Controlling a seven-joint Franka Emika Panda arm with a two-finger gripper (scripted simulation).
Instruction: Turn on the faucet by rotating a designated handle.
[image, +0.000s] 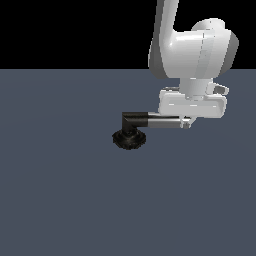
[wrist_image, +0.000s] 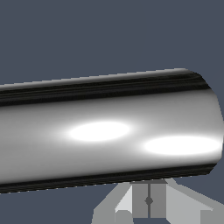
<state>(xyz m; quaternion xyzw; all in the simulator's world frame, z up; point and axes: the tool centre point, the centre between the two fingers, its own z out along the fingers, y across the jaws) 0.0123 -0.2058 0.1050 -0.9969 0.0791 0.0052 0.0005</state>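
The faucet (image: 129, 139) stands on the grey floor with a round ridged black base and a short black upright. A black elbow joins the upright to the handle (image: 162, 121), a shiny silver-grey bar that points toward the exterior view's right. My white gripper (image: 186, 123) hangs over the bar's free end, its fingertips right against it. In the wrist view the handle (wrist_image: 109, 131) fills most of the picture, flat end included. The gripper (wrist_image: 148, 200) shows just past it, fingers pressed together with nothing between them, beside the bar rather than around it.
A flat dark grey floor (image: 60, 190) spreads all around the faucet. The white arm (image: 192, 47) comes down from above on the exterior view's right.
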